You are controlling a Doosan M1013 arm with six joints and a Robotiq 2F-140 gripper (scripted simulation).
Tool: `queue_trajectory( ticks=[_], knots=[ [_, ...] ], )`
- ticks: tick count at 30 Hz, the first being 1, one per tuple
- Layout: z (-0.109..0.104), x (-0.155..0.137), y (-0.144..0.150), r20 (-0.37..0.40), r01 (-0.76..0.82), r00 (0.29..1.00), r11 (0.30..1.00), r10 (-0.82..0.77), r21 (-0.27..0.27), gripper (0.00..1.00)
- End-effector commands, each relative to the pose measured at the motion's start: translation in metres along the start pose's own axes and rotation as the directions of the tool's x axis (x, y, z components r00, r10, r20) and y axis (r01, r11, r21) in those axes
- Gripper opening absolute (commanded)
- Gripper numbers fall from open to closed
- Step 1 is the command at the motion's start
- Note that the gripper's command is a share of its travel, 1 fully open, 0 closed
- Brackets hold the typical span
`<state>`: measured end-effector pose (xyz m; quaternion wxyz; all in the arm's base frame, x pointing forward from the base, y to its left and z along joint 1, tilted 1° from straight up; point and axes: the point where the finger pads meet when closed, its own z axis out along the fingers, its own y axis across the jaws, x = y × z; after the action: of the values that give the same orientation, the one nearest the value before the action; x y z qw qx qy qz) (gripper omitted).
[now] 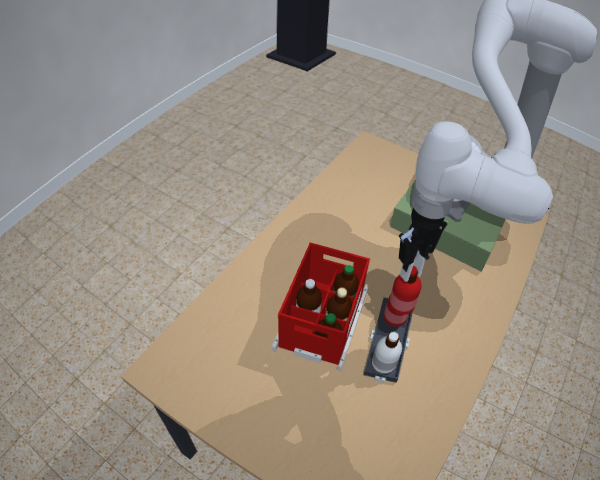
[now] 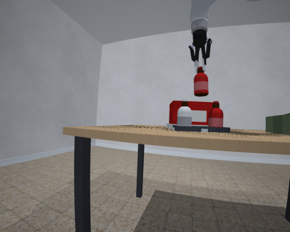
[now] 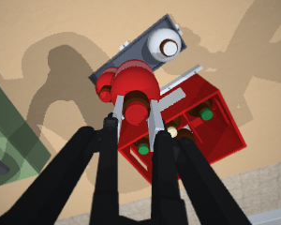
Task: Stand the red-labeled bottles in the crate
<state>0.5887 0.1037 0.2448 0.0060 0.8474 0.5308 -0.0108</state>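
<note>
Crate (image 1: 309,333) (image 2: 172,112) (image 3: 232,119) beside tray (image 1: 372,356) (image 2: 185,128) (image 3: 131,53) holds 4 brown bottles

In the top view, a big black post (image 1: 301,31) stands on the floor at 12 o'clock, near the corner of the gray walls (image 1: 83,77) (image 2: 140,75). The floor (image 1: 135,206) (image 2: 115,199) (image 3: 267,180) has tan squares with brown spots. The wood table (image 1: 228,361) (image 2: 165,139) (image 3: 61,23) is light brown. In the exterior view, black table legs stand at 4, 6 and between 7 and 8 o'clock. A little white plate (image 2: 230,105) is on the wall at 3 o'clock.
</note>
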Motion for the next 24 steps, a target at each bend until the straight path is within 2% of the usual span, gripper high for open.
queue_trajectory(
  ticks=[1,24],
  knots=[
    [-0.0001,-0.0001,0.0000,0.000,0.000,1.000,1.000,0.000,0.000,0.00],
    [-0.0001,-0.0083,0.0035,0.000,0.000,1.000,1.000,0.000,0.000,0.00]
  ],
)
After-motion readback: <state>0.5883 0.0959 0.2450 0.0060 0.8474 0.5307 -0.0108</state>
